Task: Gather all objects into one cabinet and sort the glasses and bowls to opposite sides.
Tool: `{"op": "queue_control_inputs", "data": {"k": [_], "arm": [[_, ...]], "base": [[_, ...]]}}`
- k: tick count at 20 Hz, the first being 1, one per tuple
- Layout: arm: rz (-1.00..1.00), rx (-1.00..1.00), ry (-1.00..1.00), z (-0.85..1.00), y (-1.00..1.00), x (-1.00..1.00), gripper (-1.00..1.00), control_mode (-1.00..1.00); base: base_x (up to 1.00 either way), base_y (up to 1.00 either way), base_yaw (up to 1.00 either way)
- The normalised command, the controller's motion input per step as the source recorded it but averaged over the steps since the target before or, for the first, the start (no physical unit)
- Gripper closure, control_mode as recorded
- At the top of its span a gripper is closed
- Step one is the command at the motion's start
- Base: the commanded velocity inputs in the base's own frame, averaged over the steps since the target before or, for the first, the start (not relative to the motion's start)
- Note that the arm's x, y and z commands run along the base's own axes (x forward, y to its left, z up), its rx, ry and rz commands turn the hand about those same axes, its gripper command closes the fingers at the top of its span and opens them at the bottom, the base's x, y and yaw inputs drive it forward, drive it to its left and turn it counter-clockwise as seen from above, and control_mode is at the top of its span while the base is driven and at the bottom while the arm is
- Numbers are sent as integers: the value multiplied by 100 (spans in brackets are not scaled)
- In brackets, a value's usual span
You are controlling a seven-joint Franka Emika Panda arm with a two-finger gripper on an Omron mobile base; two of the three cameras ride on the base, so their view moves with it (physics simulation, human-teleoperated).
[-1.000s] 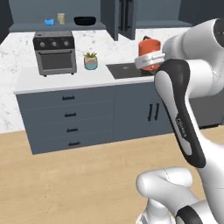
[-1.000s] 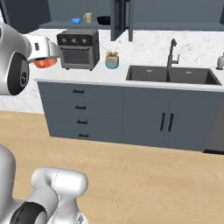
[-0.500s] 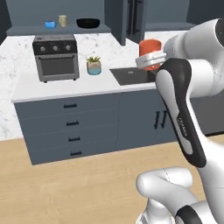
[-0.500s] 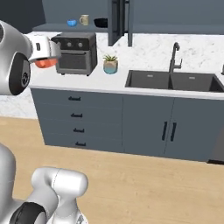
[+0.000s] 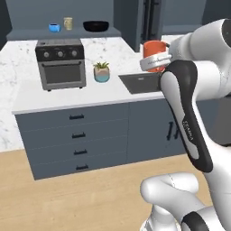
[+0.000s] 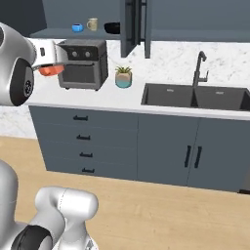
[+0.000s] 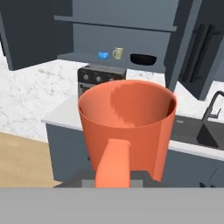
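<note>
My gripper point(image 5: 154, 62) is shut on the orange cup point(image 5: 154, 50), held upright in the air in front of the counter. In the hand view the orange cup point(image 7: 127, 124) stands close up with its handle toward the camera, hiding the fingertips. From the right base view the cup point(image 6: 49, 71) hangs under the white hand. On the open cabinet's shelf point(image 5: 31, 35) stand the small blue bowl point(image 5: 54, 28), the beige cup point(image 5: 68, 23) and the wide black bowl point(image 5: 96, 26), in that order from left to right. They show again as blue bowl point(image 7: 103, 55), beige cup point(image 7: 117, 53) and black bowl point(image 7: 143, 59).
A toaster oven point(image 5: 61, 63) sits on the white counter below the shelf, with a potted plant point(image 5: 102, 72) beside it. A sink point(image 6: 195, 95) with a faucet point(image 6: 199, 69) lies to the right. An open cabinet door point(image 6: 134, 27) juts out. Grey-blue drawers point(image 5: 76, 135) front the counter.
The whole scene has shifted and grown in both base views, so the camera has moved toward the counter. The orange cup stays in the shut gripper.
</note>
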Motion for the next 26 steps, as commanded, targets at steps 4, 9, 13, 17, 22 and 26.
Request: {"op": "queue_control_inputs", "data": {"k": [4,9,13,17,22,26], "arm": [[0,0,0,0,0,0,100,100],[0,0,0,0,0,0,100,100],[0,0,0,0,0,0,100,100],[0,0,0,0,0,0,100,100],[0,0,0,0,0,0,100,100],[0,0,0,0,0,0,100,100]], "base": [[64,9,0],[58,33,0],[50,42,0],[46,53,0],[40,53,0],[36,30,0]]}}
